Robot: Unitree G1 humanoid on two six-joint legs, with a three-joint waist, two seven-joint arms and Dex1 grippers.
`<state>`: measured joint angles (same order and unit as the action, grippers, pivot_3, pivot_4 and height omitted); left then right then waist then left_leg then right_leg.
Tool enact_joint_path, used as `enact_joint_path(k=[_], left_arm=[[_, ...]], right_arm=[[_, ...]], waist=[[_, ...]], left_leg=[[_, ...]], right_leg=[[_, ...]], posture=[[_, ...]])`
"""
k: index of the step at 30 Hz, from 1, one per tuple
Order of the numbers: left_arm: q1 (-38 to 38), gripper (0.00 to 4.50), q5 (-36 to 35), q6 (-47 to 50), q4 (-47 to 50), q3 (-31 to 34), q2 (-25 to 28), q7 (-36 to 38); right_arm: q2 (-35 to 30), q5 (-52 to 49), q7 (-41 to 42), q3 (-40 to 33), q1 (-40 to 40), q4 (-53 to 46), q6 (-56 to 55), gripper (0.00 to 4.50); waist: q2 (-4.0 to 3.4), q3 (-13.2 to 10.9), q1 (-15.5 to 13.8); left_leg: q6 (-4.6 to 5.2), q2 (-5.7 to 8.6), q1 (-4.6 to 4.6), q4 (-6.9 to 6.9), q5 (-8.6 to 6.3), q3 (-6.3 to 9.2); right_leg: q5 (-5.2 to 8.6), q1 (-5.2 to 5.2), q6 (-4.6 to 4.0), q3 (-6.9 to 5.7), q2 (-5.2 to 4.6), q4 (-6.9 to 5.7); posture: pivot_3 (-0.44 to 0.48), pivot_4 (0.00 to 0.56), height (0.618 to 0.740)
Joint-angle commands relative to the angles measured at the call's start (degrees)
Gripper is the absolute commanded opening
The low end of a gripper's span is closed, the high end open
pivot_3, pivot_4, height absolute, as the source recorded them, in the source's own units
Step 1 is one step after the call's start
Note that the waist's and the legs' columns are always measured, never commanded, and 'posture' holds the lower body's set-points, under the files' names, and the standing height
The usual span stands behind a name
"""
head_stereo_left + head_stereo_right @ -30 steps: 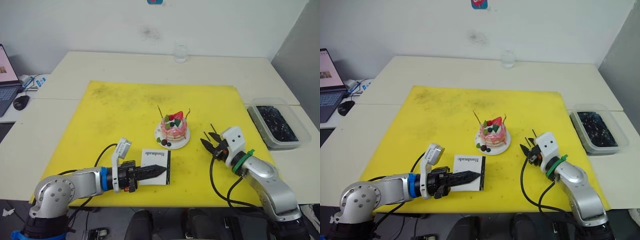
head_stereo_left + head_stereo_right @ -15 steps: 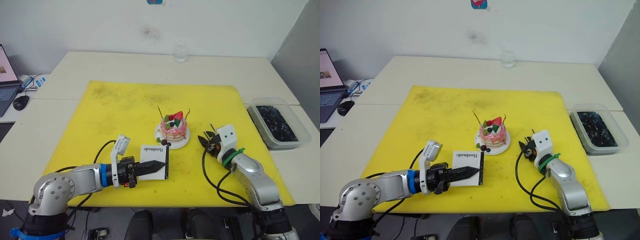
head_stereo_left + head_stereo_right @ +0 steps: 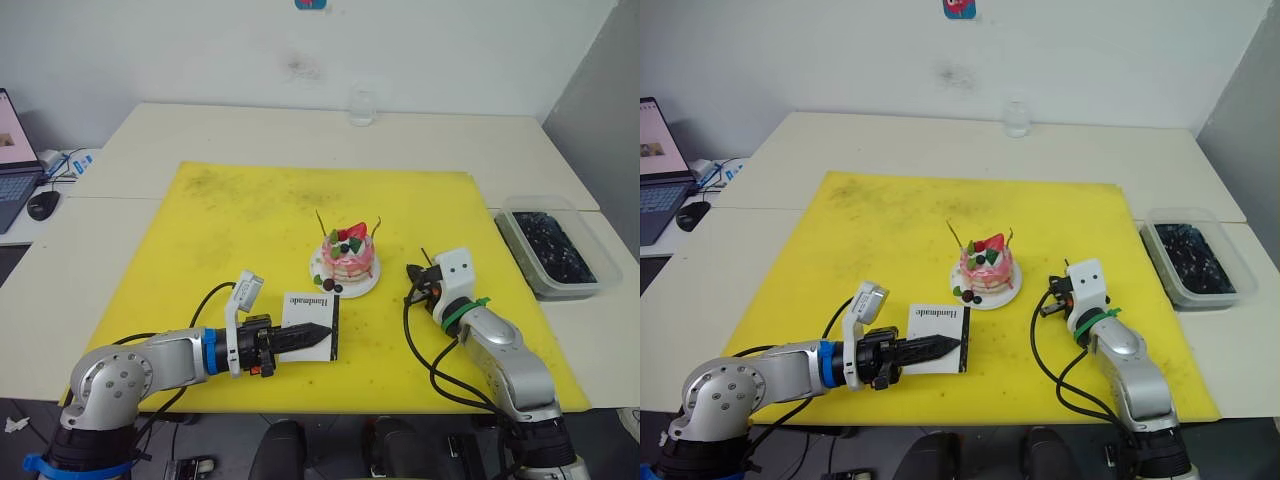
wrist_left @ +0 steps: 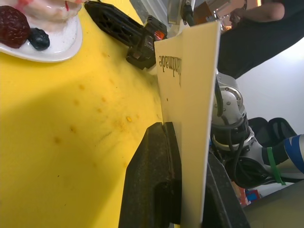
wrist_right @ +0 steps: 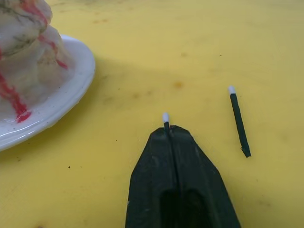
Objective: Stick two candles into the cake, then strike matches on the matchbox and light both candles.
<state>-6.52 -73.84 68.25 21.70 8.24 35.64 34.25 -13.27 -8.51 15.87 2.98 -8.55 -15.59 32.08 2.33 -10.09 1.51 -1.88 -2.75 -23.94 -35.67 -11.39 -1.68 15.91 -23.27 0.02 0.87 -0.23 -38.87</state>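
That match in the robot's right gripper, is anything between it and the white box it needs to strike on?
Nothing visible blocks it. The right gripper pinches a match; the left gripper holds the matchbox over the yellow mat. Bare mat lies between them, with the cake farther back.

My head cameras look down over the yellow mat (image 3: 250, 230); each wrist camera sits close behind its fingers, sharing the cake (image 5: 28, 61).
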Motion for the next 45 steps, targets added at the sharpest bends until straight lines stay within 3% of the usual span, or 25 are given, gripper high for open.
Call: enact_joint_path(k=[1, 10, 26, 34, 45], left_arm=[[-0.4, 0.0, -0.16, -0.81, 0.47, 0.2, -0.01, -0.2], [-0.98, 0.0, 0.73, -1.23, 0.35, -0.69, -0.71, 0.12], [-8.2, 0.0, 6.38, -3.67, -1.81, -6.03, -0.87, 9.13], [-11.68, 0.0, 10.07, -5.48, -5.18, -6.95, -1.53, 12.76], [-12.55, 0.0, 10.86, -4.74, -6.29, -6.58, -3.38, 11.56]], right_arm=[[-0.23, -0.63, -0.32, -1.24, 0.66, -1.42, 1.47, 0.05], [-1.49, -4.84, 2.74, -2.91, 1.29, -9.29, 3.32, 0.05], [-16.74, -18.53, 13.4, -9.48, 6.52, -33.36, 10.39, 0.05], [-23.95, -24.53, 18.6, -8.43, 3.16, -34.81, 12.44, 0.05], [-28.86, -22.86, 24.8, 1.95, -9.94, -29.98, 11.6, 0.05]], waist=[[0.0, 0.0, 0.0], [-0.01, -0.01, 0.01], [-0.02, -0.02, 0.02], [-0.01, -0.02, 0.03], [0.0, -0.02, 0.06]], left_leg=[[0.0, 0.0, 0.0, 0.0, 0.0, 0.0], [0.0, -0.01, -0.01, 0.02, 0.0, -0.01], [0.0, 0.0, -0.01, 0.0, 0.0, 0.03], [0.0, 0.03, -0.02, -0.04, 0.0, 0.04], [0.01, 0.03, -0.06, -0.06, 0.0, 0.02]], right_leg=[[0.0, 0.0, 0.0, 0.01, 0.0, 0.0], [0.0, -0.02, -0.01, 0.0, 0.01, 0.0], [0.0, -0.01, 0.0, -0.03, 0.05, -0.01], [0.0, 0.0, 0.01, -0.03, 0.06, 0.0], [-0.01, 0.0, 0.02, -0.03, 0.09, 0.01]], posture=[[0.0, 0.15, 0.74], [0.0, 0.15, 0.74], [0.0, 0.15, 0.74], [0.0, 0.15, 0.74], [0.0, 0.15, 0.74]])
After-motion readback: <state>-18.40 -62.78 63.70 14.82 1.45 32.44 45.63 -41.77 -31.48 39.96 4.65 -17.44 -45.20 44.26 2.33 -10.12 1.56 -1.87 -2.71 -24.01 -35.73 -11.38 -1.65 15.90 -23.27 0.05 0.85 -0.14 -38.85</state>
